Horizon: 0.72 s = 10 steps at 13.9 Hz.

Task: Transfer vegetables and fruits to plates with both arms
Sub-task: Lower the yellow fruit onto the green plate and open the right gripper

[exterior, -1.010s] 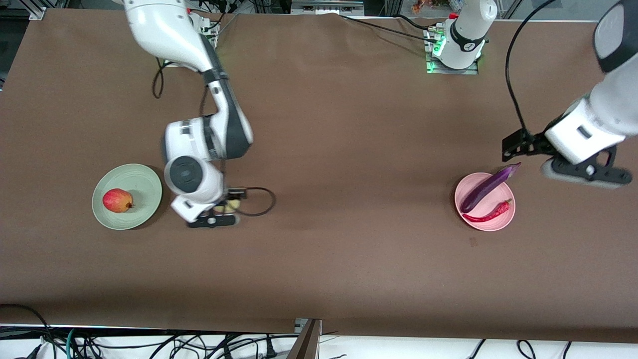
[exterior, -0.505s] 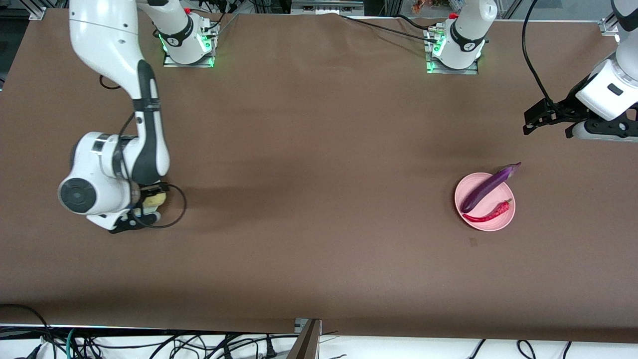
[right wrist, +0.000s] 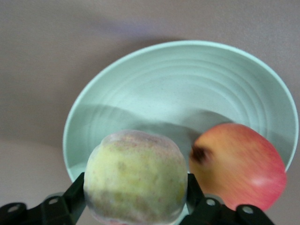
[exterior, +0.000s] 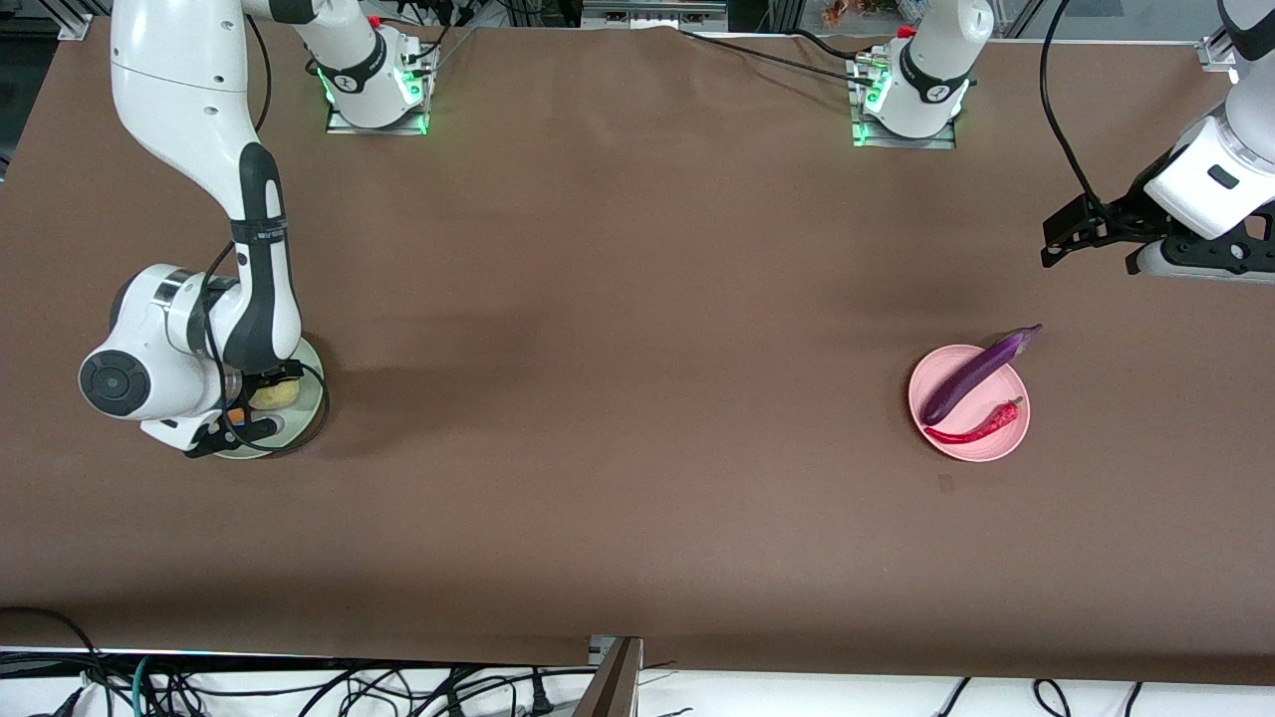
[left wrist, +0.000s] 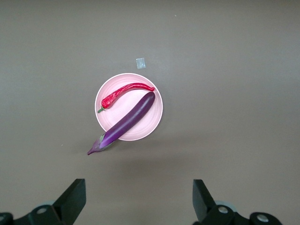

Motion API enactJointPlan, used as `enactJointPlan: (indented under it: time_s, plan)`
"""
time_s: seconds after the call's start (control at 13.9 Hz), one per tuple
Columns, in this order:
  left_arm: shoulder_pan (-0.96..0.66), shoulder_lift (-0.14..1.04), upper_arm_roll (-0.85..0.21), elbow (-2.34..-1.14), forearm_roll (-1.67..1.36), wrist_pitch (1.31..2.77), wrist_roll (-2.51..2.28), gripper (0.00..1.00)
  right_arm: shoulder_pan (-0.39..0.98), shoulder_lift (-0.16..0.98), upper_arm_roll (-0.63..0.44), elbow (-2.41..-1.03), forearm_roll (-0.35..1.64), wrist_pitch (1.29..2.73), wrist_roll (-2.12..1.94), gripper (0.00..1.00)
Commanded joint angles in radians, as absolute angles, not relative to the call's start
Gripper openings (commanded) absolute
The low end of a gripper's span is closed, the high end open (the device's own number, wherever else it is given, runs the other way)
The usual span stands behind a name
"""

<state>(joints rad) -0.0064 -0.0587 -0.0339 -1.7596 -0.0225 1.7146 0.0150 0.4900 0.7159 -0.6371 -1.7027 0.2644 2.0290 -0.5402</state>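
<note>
My right gripper (right wrist: 136, 197) hangs over the round pale green plate (right wrist: 187, 89) near the right arm's end of the brown table (exterior: 637, 418), its black fingers (right wrist: 75, 194) pressed against both sides of the pale yellow-pink peach (right wrist: 136, 183). The round red-yellow apple (right wrist: 239, 164) lies on that plate just beside the peach. My left gripper (left wrist: 138, 199) waits spread wide with nothing between its fingers, above bare table near the round pink plate (left wrist: 157, 115). The long glossy purple eggplant (left wrist: 124, 124) and the slim curved red chili pepper (left wrist: 124, 92) lie side by side on the pink plate, the eggplant's stem end jutting past the rim
</note>
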Motion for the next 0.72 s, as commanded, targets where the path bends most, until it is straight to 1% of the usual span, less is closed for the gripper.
enactJointPlan:
  time_s: [0.0,0.14,0.36,0.5,0.65]
  plan:
    - [-0.009,-0.06,-0.035,-1.741,-0.025,1.692,0.017,1.0,0.469,0.687,-0.634,-1.698,0.273,2.033,-0.566,1.0]
    - [-0.009,-0.06,-0.047,-1.741,-0.025,1.69,0.017,1.0,0.468,0.675,-0.635,-1.666,0.275,2.002,-0.563,1.0]
    - [-0.009,-0.06,-0.051,-1.741,-0.025,1.687,0.017,1.0,0.459,0.673,-0.646,-1.582,0.383,1.87,-0.555,1.0]
    - [-0.009,-0.058,-0.051,-1.74,-0.025,1.689,0.017,1.0,0.459,0.675,-0.649,-1.527,0.397,1.81,-0.54,1.0]
    - [-0.009,-0.058,-0.052,-1.74,-0.025,1.686,0.017,1.0,0.462,0.673,-0.64,-1.497,0.399,1.775,-0.441,1.0]
